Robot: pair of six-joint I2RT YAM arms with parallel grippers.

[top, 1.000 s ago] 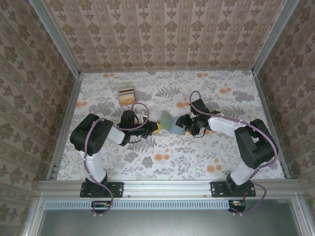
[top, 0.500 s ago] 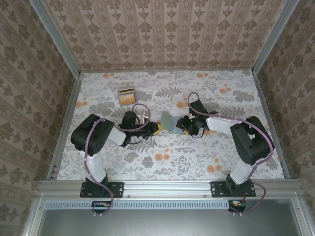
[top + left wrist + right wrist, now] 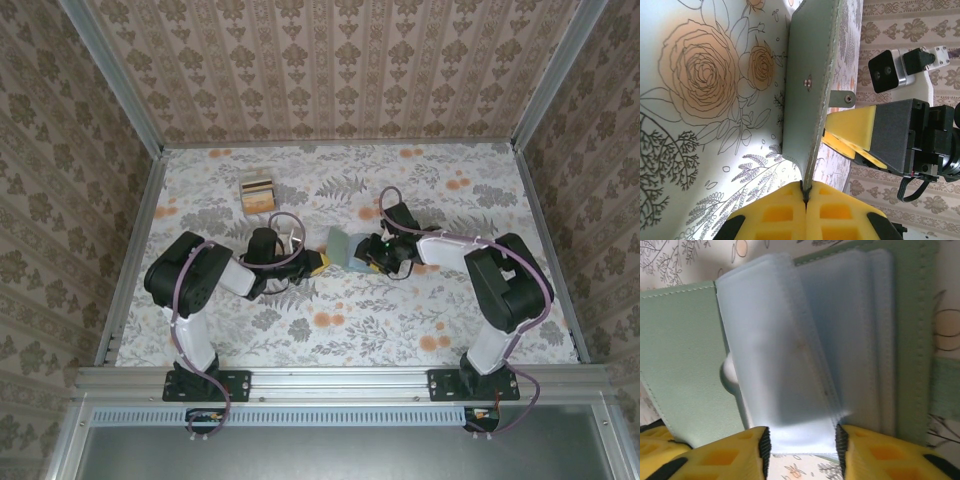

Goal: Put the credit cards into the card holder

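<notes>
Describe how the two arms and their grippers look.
The left arm and right arm have bulky black joints, white links and looping purple cables. The left gripper and right gripper carry yellow fingers with moulded hollows; the right's show black ribbed pads. A white-cased camera sits on the right wrist.

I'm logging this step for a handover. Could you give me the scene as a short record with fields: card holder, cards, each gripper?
card holder: green, opened, between the two grippers
left gripper: shut on the card holder's cover edge
right gripper: fingers apart, either side of a clear sleeve inside the card holder; grip not certain
credit cards: tan, standing in the clear stand, far left, away from both grippers
progress: sleeves in view look empty
</notes>
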